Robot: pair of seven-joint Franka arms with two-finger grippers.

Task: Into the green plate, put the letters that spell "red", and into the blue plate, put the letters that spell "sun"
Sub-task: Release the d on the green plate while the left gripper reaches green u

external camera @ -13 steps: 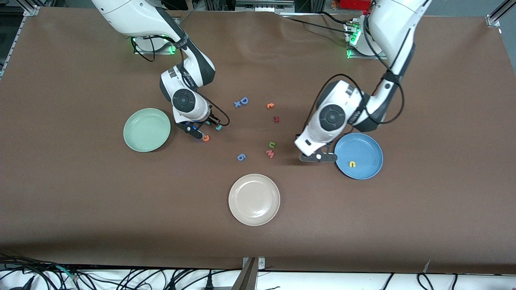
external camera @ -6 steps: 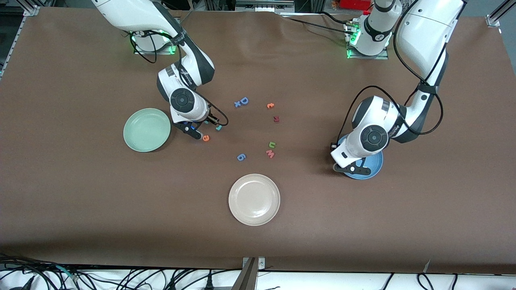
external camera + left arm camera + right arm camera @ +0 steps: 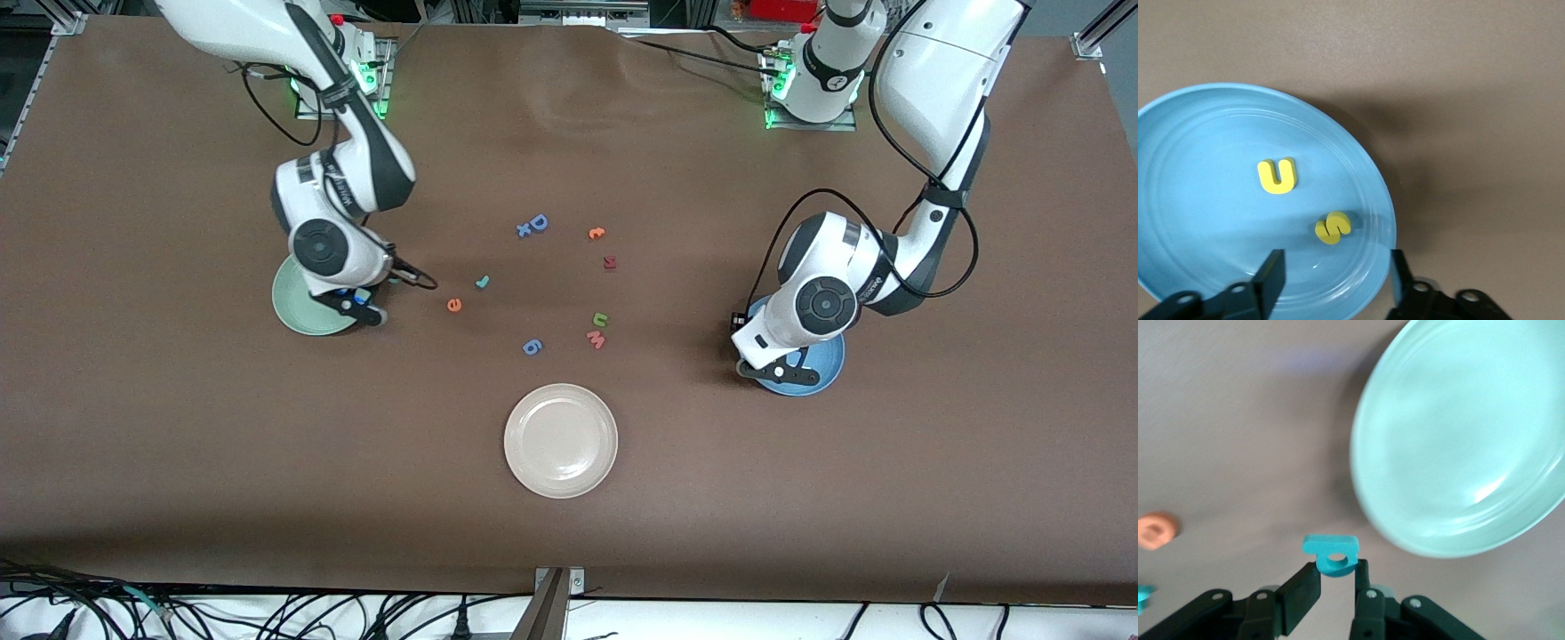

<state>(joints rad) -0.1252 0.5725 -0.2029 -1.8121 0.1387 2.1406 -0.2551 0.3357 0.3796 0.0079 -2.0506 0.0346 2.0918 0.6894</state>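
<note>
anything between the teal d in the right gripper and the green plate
Nothing visible. The right gripper holds the teal d just off the rim of the green plate, with only bare table between them in the right wrist view. The plate's visible part lies empty.

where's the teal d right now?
The teal d is pinched in the right pincer, up in the air at the edge of the green plate toward the middle of the table.
</note>
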